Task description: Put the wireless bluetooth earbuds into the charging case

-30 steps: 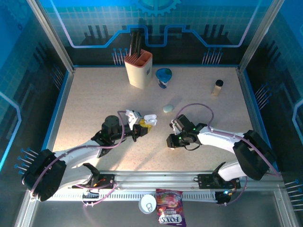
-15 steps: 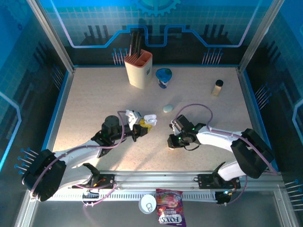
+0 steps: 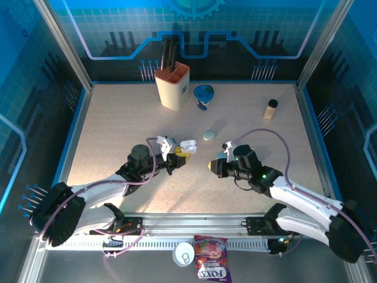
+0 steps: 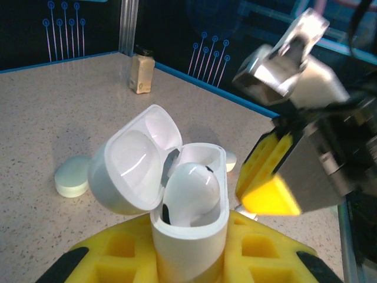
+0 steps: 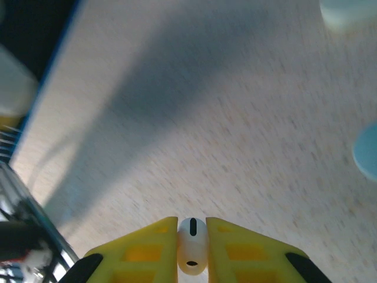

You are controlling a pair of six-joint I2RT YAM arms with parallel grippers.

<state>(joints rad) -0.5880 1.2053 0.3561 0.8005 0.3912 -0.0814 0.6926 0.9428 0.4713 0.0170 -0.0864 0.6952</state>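
The right gripper (image 5: 192, 233) is clamped on a white earbud (image 5: 192, 247), pinched upright between its yellow fingertips above the speckled table (image 5: 235, 118). The left gripper (image 4: 188, 265) grips the charging case (image 4: 188, 244), which is open with its lid tipped back and a second earbud (image 4: 191, 186) seated inside. From above, the held earbud hangs just right of that case without touching it. A pale teal case (image 3: 209, 135) lies beyond.

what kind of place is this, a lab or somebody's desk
Likely a robot test cell: a speckled table walled by aluminium frame posts, blue circuit-print backdrop panels, and a mounting rail at the near edge.
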